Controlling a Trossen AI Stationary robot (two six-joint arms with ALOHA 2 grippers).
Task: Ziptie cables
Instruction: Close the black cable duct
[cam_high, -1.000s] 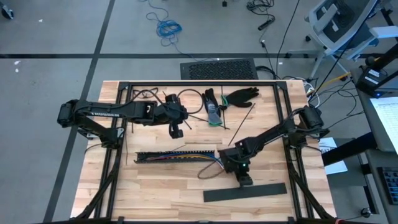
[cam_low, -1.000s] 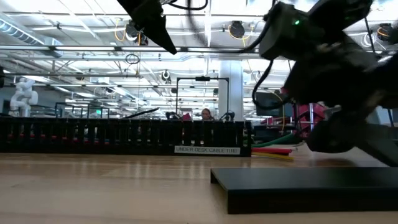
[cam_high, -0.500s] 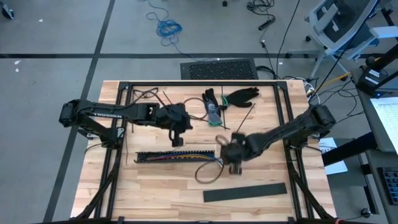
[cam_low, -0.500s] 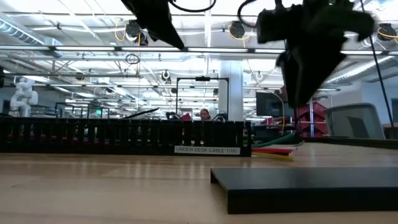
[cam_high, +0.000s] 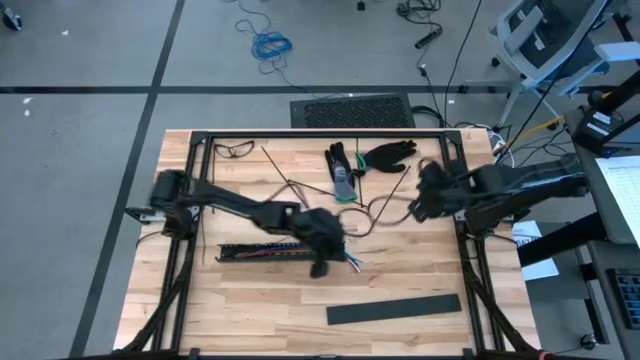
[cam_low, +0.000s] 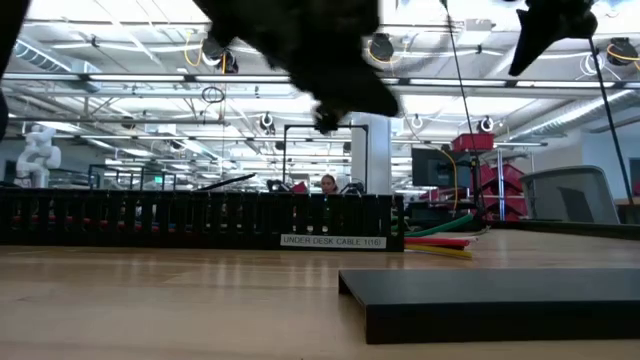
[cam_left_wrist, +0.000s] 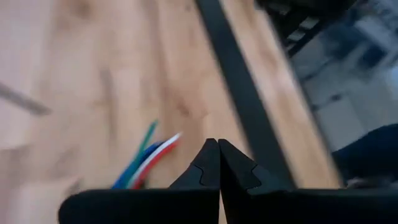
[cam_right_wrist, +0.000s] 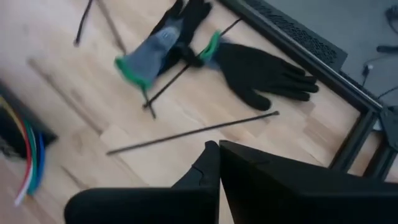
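Observation:
The cables lie in a long black slotted rail, and their coloured ends stick out of its right end. My left gripper hangs shut just above those ends, touching nothing. My right gripper is shut, raised over the table's right part. A thin dark strand curves from beside it toward the table's middle. Zipties lie loose on the wood at the far side. My right gripper is shut next to the end of the thin dark strand. I cannot tell whether it holds that strand: the wrist view shows nothing between the shut fingers.
Two gloves lie at the far middle, with more thin dark strips to their left. A flat black bar lies near the front edge. A dark metal frame runs around the table.
My left gripper has swung from the far middle toward the near edge and the right, sinking to the rail's right end. My right gripper has risen and gone toward the far right. The dark loop that lay by the wire ends now stretches toward it.

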